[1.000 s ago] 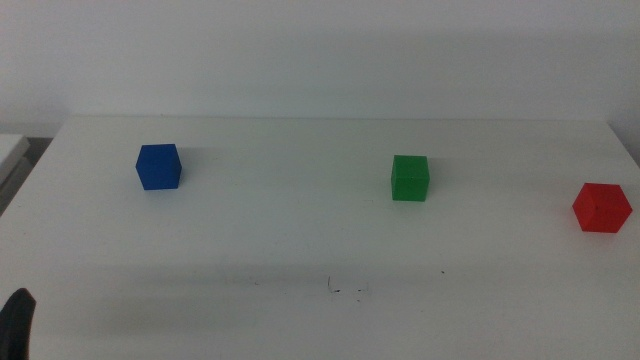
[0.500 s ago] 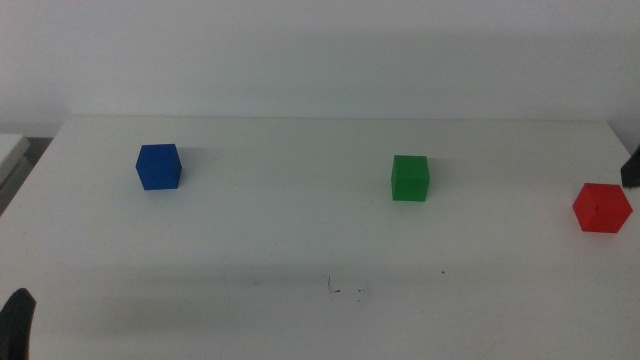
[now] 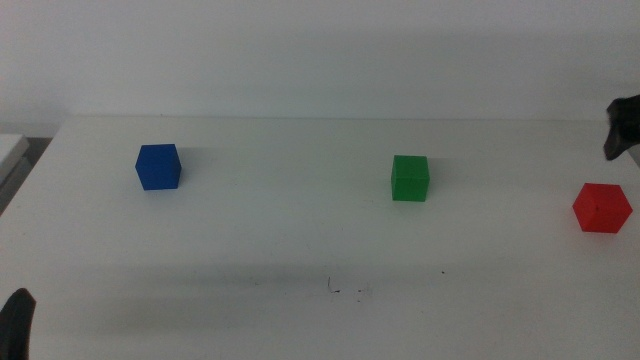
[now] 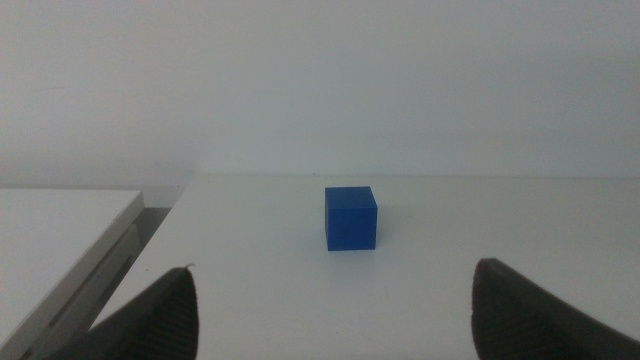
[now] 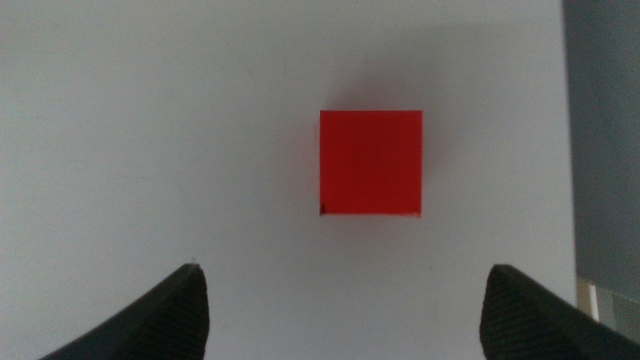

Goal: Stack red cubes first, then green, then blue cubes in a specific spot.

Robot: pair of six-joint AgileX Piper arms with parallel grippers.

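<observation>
One red cube (image 3: 601, 207), one green cube (image 3: 410, 178) and one blue cube (image 3: 158, 166) sit apart. Right gripper (image 5: 345, 300) hovers over red cube, jaws wide, empty; left gripper (image 4: 330, 305) faces blue cube, likewise.

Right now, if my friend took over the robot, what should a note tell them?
Right gripper: open, above the red cube at the table's right edge.
Left gripper: open, waiting at the near left corner, facing the blue cube.
Green cube sits mid-table.
The scribbled spot holds nothing.
Done: nothing stacked.
Left: red onto the spot, then green, then blue.
</observation>
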